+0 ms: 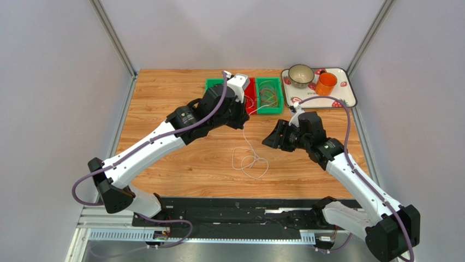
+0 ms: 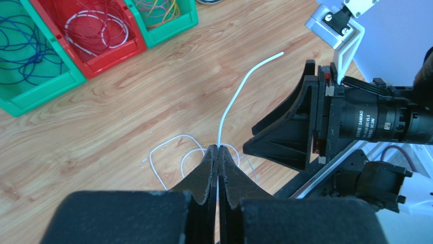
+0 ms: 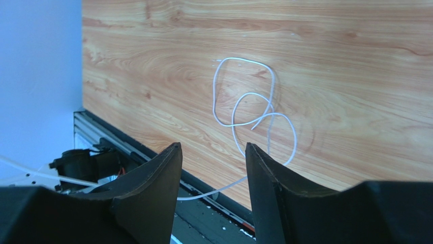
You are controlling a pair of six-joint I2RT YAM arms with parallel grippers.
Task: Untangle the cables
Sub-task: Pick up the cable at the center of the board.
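A white cable (image 1: 250, 159) lies in loose loops on the wooden table, and one strand rises from them to my left gripper (image 1: 241, 117). In the left wrist view, that gripper (image 2: 218, 148) is shut on the white cable (image 2: 233, 101), whose free end curves up past the jaws. My right gripper (image 1: 270, 140) hovers to the right of the strand, a little above the loops. Seen from the right wrist, the gripper (image 3: 212, 152) is open, the cable loops (image 3: 244, 96) lie beyond it, and one strand crosses the gap between its fingers without being pinched.
Three bins stand at the back: a green bin (image 2: 45, 89) with blue cables, a red bin (image 2: 109, 58) with red and white cables, and a green bin (image 2: 173, 28) with yellow and orange ones. A tray (image 1: 347, 93) at the back right carries a bowl (image 1: 300, 75) and an orange cup (image 1: 326, 83).
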